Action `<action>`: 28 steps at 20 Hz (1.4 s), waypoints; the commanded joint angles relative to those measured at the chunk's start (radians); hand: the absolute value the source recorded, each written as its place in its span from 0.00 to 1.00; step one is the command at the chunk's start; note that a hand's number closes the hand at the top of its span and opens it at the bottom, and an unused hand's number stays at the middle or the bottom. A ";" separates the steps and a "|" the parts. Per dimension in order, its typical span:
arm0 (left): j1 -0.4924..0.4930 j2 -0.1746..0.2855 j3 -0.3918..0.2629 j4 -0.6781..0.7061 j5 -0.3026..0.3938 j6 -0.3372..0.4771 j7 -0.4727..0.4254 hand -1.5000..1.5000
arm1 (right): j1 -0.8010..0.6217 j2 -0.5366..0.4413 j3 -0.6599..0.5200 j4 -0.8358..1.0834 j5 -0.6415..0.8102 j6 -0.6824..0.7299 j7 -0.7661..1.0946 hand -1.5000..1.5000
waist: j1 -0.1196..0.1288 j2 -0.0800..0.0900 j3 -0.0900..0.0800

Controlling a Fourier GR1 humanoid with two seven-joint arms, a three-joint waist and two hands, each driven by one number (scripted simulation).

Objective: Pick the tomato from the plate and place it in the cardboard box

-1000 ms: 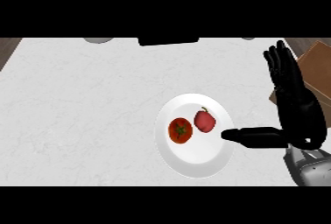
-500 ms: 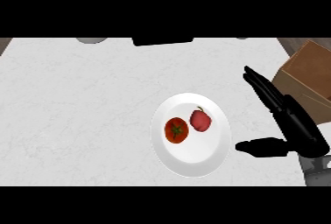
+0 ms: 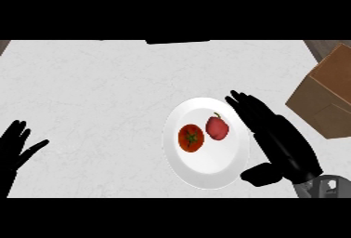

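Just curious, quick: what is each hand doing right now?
Left hand: open, holding nothing.
Right hand: open, holding nothing, at the right edge of the plate.

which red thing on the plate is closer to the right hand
The pinker fruit with the thin stem, nearest the right hand. The tomato, with its green star top, lies farther left.

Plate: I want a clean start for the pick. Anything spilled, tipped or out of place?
Nothing stands out. The tomato and a second red fruit lie side by side on the white plate, the cardboard box sits at the right edge, and the open right hand is beside the plate.
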 commanded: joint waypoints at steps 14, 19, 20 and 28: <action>-0.229 -0.117 0.021 0.090 -0.071 -0.080 0.098 0.50 | -0.004 0.307 0.164 -0.136 0.204 0.306 0.594 0.00 | 0.081 0.012 0.010; -0.344 -0.185 0.026 0.163 -0.129 -0.071 0.163 0.50 | -0.037 0.366 0.098 0.002 0.243 0.280 0.439 0.00 | 0.080 0.014 0.010; -0.311 -0.152 0.058 0.139 -0.113 -0.116 0.167 0.50 | -0.005 0.343 0.082 0.020 0.254 0.233 0.367 0.00 | 0.082 0.014 0.010; -0.315 -0.238 0.087 0.203 -0.182 -0.156 0.134 0.50 | -0.047 0.465 0.122 -0.021 0.367 0.364 0.472 0.00 | 0.081 0.013 0.009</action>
